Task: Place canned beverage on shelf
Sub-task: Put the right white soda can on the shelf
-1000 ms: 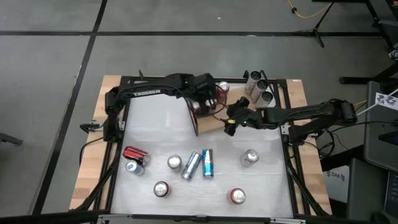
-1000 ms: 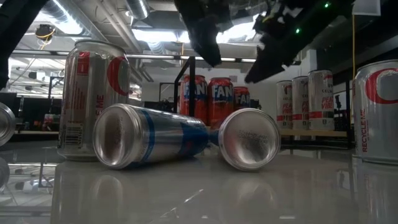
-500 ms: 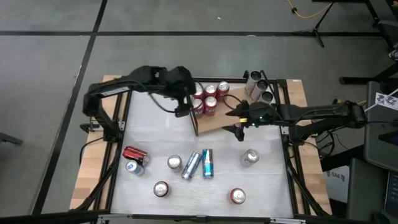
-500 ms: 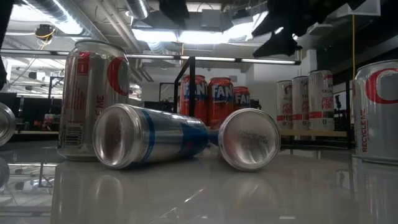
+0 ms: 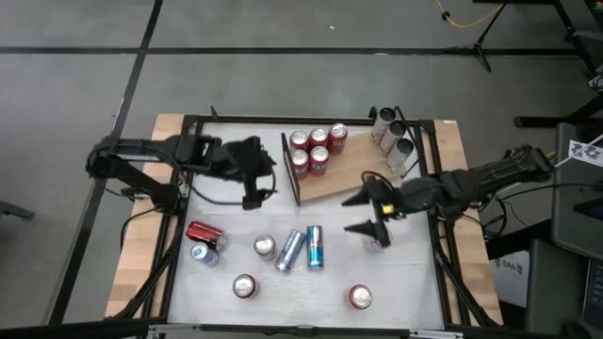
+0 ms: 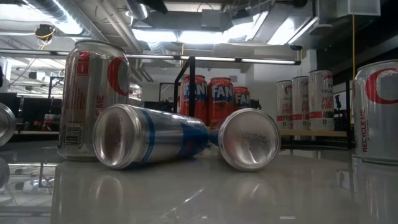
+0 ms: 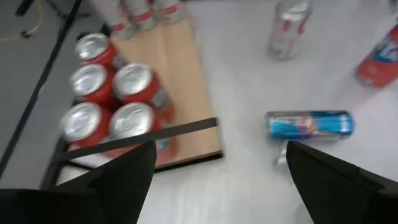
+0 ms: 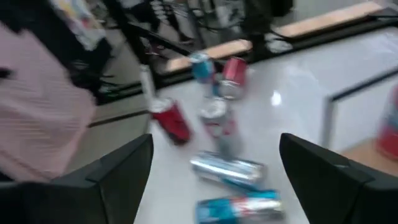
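Flat light-brown wood-grain shelf (image 5: 350, 175) lies at the white desk's (image 5: 226, 226) far edge, five red cans (image 5: 314, 149) upright by its dark rail, three silver cans (image 5: 392, 133) at its other end. Left end effector (image 5: 252, 184) hovers beside the shelf, fingers apart, empty. Right end effector (image 5: 369, 215) over a silver upright can (image 5: 379, 239), fingers apart, empty. Loose cans sit near the front edge.

The low view cuts off a can (image 6: 380, 111) at its right edge and another (image 6: 4, 124) at its left. In the right wrist view the cans (image 8: 217, 127) are blurred, labels unreadable. A pink shape (image 8: 37, 118) there is too blurred to identify
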Robot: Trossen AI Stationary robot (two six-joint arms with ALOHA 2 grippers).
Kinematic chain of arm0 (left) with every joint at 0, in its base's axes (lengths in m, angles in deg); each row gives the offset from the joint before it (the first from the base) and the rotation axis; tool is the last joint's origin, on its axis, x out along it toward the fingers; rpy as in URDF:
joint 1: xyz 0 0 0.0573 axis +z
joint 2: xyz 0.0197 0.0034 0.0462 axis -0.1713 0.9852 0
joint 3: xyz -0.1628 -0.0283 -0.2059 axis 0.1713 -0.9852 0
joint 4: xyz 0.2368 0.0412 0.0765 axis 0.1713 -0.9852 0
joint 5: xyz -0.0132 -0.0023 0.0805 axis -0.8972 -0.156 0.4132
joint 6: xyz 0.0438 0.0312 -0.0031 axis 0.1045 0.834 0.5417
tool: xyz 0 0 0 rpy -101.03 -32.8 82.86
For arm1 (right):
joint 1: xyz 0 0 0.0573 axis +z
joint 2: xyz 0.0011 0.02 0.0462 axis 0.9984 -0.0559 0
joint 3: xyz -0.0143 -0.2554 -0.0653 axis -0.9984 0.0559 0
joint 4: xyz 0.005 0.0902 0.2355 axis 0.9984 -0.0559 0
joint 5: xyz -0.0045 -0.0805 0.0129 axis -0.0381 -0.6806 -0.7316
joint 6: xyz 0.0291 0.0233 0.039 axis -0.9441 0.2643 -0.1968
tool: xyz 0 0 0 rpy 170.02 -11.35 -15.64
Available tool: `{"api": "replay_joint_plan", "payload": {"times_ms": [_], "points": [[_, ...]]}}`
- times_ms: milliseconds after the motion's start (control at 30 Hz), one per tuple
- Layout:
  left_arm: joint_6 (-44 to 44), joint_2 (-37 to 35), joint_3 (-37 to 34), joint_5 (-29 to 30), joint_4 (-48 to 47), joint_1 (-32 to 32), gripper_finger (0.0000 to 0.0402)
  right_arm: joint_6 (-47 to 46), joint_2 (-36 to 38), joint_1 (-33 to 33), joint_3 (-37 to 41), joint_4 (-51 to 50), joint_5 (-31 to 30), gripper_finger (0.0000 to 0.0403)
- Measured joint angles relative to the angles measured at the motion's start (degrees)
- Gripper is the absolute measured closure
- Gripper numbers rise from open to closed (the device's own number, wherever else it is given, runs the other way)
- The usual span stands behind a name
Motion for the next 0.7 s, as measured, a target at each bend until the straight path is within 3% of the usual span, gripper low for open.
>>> {"api": "replay_joint_plan", "payload": {"times_ms": [233,700], "points": [[-1.1,-2.0,-9.0,-0.6,8.1,-4.8,0.0052,-3.7,-0.4,12.2,-1.9,0.4,-0.9,0.0062],[-6.8,-0.9,-12.8,-0.2,16.5,-10.2,0.0052,1.4,-7.1,27.5,-2.7,-4.3,-3.9,0.0062]]}}
